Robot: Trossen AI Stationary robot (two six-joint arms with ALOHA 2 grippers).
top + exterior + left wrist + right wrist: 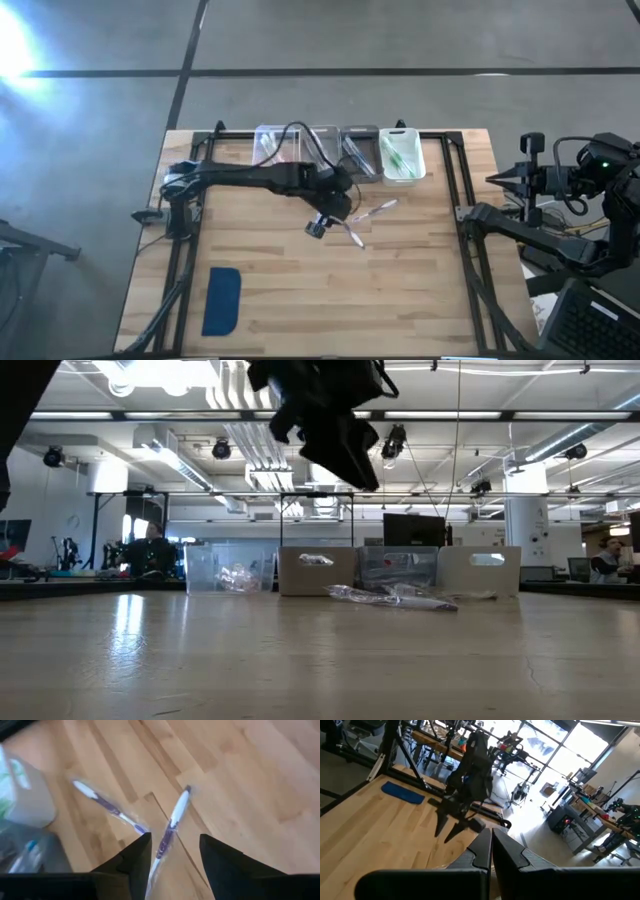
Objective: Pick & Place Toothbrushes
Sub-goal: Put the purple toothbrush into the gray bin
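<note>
Two toothbrushes in clear wrappers, white with purple accents, lie flat on the wooden table near its middle: one [172,817] [352,236] and one [106,806] [378,209]. My left gripper [172,851] [323,224] hangs open above them, slanting down. In its wrist view the nearer brush's handle shows between the fingers, but the low view shows the gripper [335,440] well above the table. My right gripper [490,845] waits shut off the table's right edge.
Four small bins stand in a row at the far edge: clear ones [275,148] [322,146] [360,152] and a white one [402,160] holding green-accented brushes. A flat dark-blue pad [222,300] lies near the front left. Bare wood lies around the two brushes.
</note>
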